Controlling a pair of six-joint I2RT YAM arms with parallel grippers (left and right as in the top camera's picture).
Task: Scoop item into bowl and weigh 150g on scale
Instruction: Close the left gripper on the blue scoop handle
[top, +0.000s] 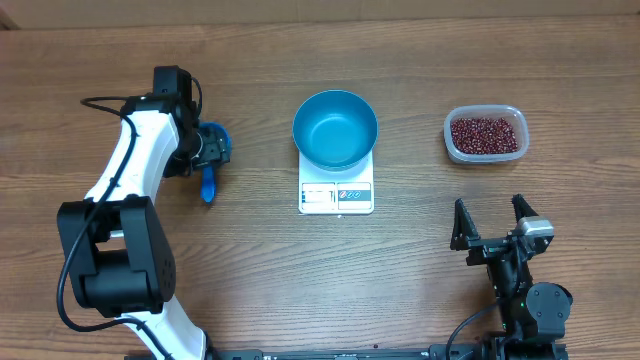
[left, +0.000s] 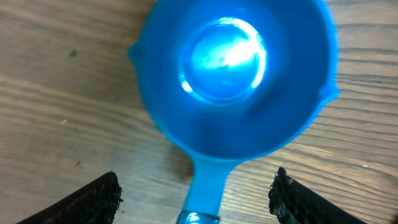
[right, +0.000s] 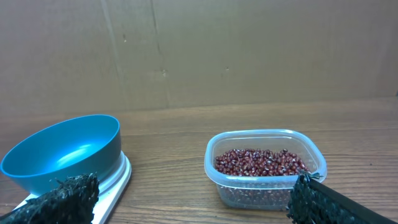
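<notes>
Overhead — blue bowl (top: 335, 128) sits on the white scale (top: 336, 196) at table centre, and the scale's display strip faces the near edge. Beans (top: 486, 134) are heaped in a clear tub (top: 449, 140) to the right, its long axis left–right. Blue scoop (top: 209, 182) lies left of the scale, long axis far-to-near, handle toward the near edge. Left gripper (top: 205, 150) is over its cup. Right gripper (top: 491, 222) is near the front edge, well apart from the tub.

Left wrist — the scoop's cup is empty. Its handle runs between the fingers (left: 99, 199); jaws wide, not touching it, nothing held.

Right wrist — jaws spread wide, empty. Bowl ahead at left, tub at right.
</notes>
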